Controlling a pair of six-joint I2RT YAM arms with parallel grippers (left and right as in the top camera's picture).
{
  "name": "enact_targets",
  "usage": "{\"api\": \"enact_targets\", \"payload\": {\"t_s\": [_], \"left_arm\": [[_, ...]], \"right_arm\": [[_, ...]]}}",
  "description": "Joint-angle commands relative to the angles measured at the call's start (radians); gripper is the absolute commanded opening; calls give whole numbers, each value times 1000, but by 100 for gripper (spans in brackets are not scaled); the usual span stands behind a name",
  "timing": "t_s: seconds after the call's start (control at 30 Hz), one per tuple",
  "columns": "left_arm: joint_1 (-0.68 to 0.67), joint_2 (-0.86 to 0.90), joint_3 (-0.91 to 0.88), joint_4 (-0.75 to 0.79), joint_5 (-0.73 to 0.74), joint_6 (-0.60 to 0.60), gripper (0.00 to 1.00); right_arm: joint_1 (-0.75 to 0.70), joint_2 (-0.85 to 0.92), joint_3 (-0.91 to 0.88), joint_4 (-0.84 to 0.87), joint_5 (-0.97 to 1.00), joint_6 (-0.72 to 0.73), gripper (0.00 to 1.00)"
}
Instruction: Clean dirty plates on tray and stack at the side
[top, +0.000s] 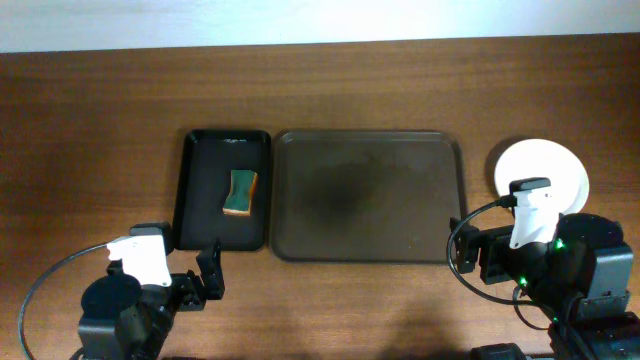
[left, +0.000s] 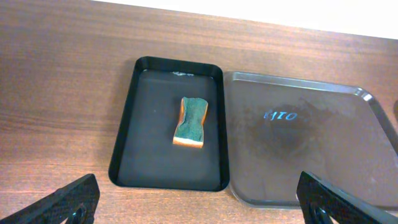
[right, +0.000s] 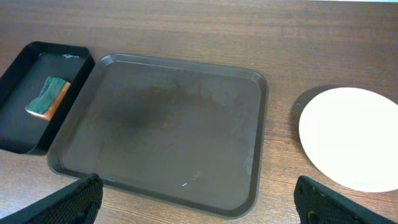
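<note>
Looks about done, with the tray bare in front of the wide-open, empty left claw and right claw, clean white plates on the table just ahead-right of the right claw, nothing dirty in sight.

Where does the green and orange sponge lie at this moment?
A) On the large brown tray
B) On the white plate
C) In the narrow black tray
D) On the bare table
C: the sponge lies inside the black tray, which stands beside the brown tray.
</note>
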Motion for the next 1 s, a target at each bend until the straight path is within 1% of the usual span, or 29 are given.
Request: {"api": "enact_targets", "payload": {"t_s": [0.0,0.13,0.27,0.37,0.43,0.53,0.6,0.77,0.93,0.97], "left_arm": [[-3,-5,-7,2,-3,16,100],[-3,-5,-7,2,-3,16,100],[-3,-5,-7,2,-3,16,100],[-3,-5,-7,2,-3,16,100],[-3,-5,-7,2,-3,16,100],[-3,-5,-7,2,-3,16,100],[-3,-5,-7,2,-3,16,99],[-3,-5,-7,2,-3,16,100],[-3,-5,-7,2,-3,16,100],[-3,-5,-7,2,-3,16,100]], "right_arm": [[7,3,-7,2,12,-7,99],[7,-36,-16,16,57,-7,99],[8,-175,-125,191,64,-8,99],[16,-333,-276,327,64,-8,99],[37,-472,-411,426,64,-7,99],[58,-621,-585,573,64,-7,99],[62,-680,-680,674,60,-7,99],[61,-687,-837,905,66,-7,99],[60,-687,-997,1192,145,-9,99],[60,-688,-1021,1226,145,-11,99]]}}
